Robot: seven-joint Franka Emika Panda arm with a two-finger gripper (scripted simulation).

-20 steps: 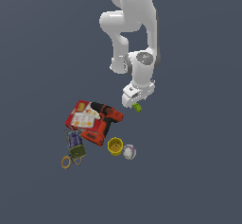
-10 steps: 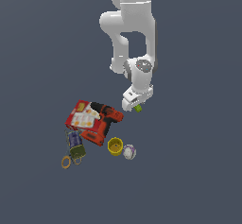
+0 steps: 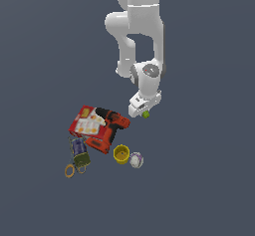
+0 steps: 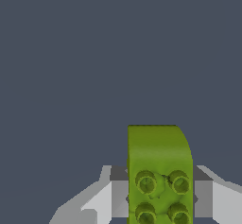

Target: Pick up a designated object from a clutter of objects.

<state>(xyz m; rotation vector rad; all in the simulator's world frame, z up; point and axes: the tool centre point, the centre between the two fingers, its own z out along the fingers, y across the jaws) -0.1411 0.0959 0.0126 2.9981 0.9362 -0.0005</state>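
The lime-green studded brick (image 4: 159,176) sits clamped between the fingers (image 4: 101,202) of the end effector (image 3: 145,111), still resting on the dark grey surface (image 3: 199,180); below, toward the exterior view's left, lie the drill (image 3: 110,128), red box (image 3: 85,122), yellow cup (image 3: 121,154), ball (image 3: 136,160), dark can (image 3: 79,149) and scissors (image 3: 72,169); the surroundings are a plain, featureless grey.

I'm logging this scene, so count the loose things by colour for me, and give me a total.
Red: 2, the power drill and the box
Yellow: 1, the cup
White-purple: 1, the ball
Dark: 1, the can
Orange-ringed: 1, the scissors
Lime green: 1, the brick between the fingers
Total: 7
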